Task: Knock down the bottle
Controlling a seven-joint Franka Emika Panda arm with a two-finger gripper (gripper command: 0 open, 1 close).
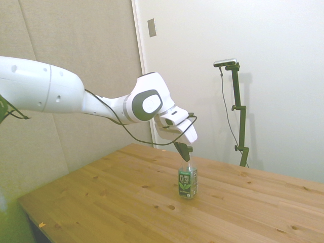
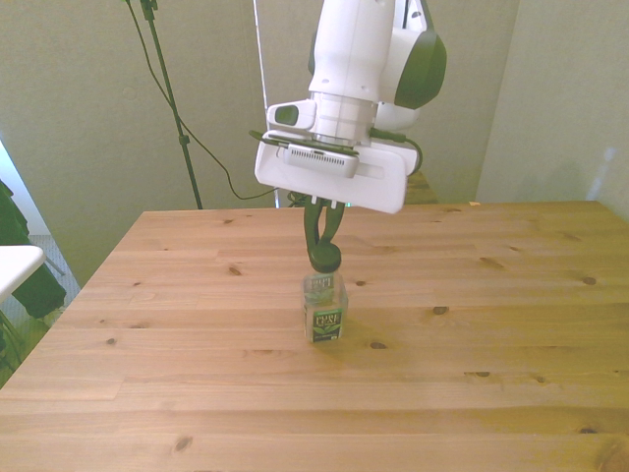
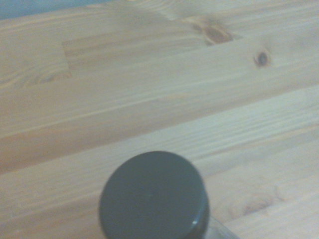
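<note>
While bottle (image 1: 188, 182) stands upright, we hold gripper (image 1: 185, 154) right beside cap, fingers together, gripping nothing; sideways shove topples it.

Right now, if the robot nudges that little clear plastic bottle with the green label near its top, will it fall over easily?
Probably. The small clear plastic bottle stands upright, taller than its base is wide, so a sideways push up high should tip it. It looks see-through above the label, so likely light. Once down, it may roll across the flat wooden table. The gripper sits at its cap.
</note>
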